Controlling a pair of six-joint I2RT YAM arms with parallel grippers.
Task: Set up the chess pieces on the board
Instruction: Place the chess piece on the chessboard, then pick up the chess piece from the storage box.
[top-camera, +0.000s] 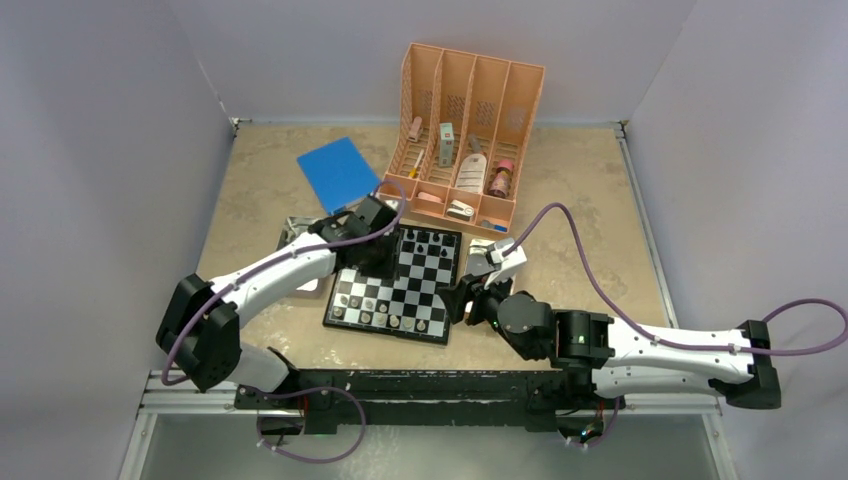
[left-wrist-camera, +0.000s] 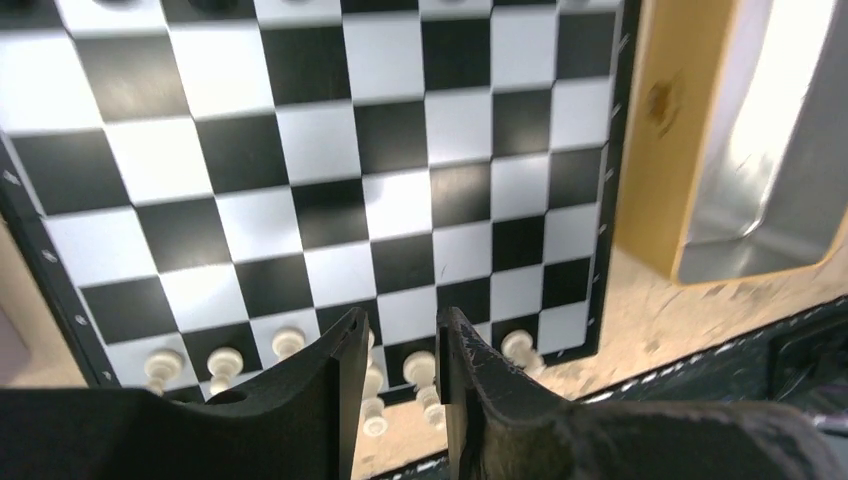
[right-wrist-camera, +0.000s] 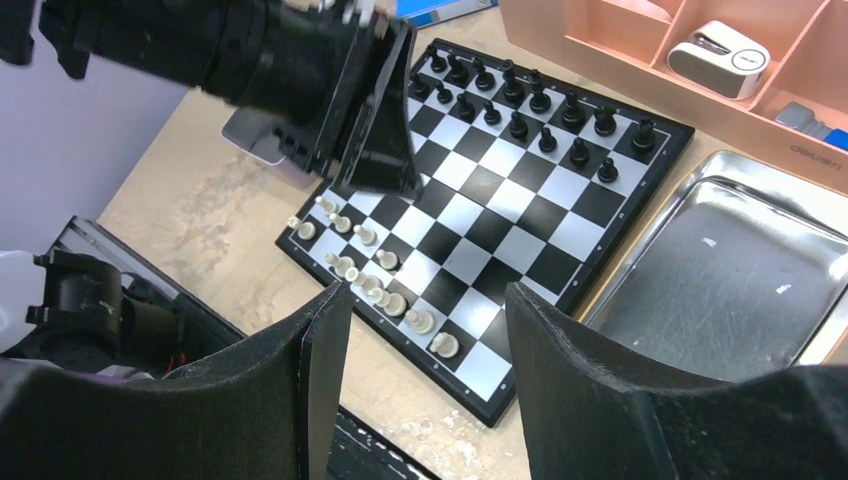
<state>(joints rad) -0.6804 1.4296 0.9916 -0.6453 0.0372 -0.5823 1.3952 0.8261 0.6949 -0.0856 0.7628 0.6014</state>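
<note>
Clearly, my left gripper (left-wrist-camera: 400, 320), half-open and empty, hangs over the middle of the board, behind the white pieces (left-wrist-camera: 225, 362).

1. The peach organizer (right-wrist-camera: 800, 142) carries one short raised word on its front wall, at the right edge of the right wrist view. It is too blurred to read surely.
2. The board (left-wrist-camera: 400, 200) has tiny pale marks along its black border. None is legible.

Top camera looks down; both wrist cameras closely share the board (left-wrist-camera: 400, 200).
</note>
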